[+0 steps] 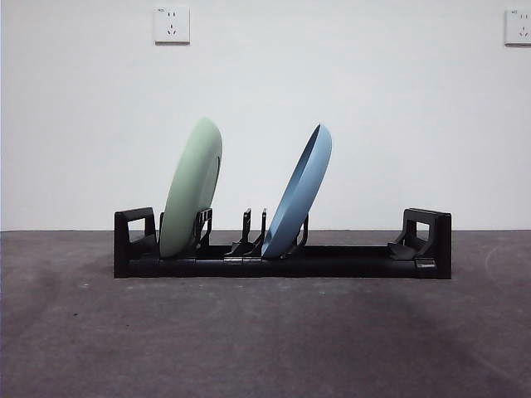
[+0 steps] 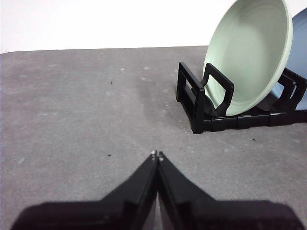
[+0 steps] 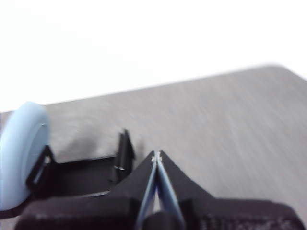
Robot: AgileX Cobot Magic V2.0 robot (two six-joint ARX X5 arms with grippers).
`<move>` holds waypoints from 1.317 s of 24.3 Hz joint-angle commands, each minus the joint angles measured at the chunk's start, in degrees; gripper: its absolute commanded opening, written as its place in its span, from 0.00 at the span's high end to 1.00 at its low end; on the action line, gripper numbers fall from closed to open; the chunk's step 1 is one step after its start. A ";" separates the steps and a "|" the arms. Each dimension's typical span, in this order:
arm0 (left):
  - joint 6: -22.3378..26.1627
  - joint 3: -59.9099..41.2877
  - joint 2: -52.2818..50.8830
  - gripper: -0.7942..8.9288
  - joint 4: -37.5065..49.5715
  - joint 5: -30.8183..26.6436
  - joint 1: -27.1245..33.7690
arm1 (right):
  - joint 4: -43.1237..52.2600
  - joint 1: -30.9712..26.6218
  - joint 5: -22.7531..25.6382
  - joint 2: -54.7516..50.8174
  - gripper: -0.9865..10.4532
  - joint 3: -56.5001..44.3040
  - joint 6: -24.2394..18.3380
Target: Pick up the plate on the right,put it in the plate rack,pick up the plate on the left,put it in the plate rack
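Both plates racked, green plate (image 1: pixel 192 186) and blue plate (image 1: pixel 300 191) leaning; nudging rack (image 1: pixel 282 264) could topple them. Left pincer (image 2: pixel 157 154), right pincer (image 3: pixel 156 154) closed, empty.

White wall (image 1: pixel 332 83); sockets (image 1: pixel 172 24); grey tabletop (image 1: pixel 265 340)

Left tool (image 2: pixel 157 154) and right tool (image 3: pixel 156 154), both with jaws pressed together, empty.

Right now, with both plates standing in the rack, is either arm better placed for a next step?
Neither: green plate and blue plate stand in the plate rack; left gripper and right gripper are shut, empty.
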 commanded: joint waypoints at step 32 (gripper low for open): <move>-0.35 -0.83 -0.17 0.92 0.15 -0.11 0.17 | 6.25 -0.13 -6.25 -13.81 0.91 -23.74 -3.72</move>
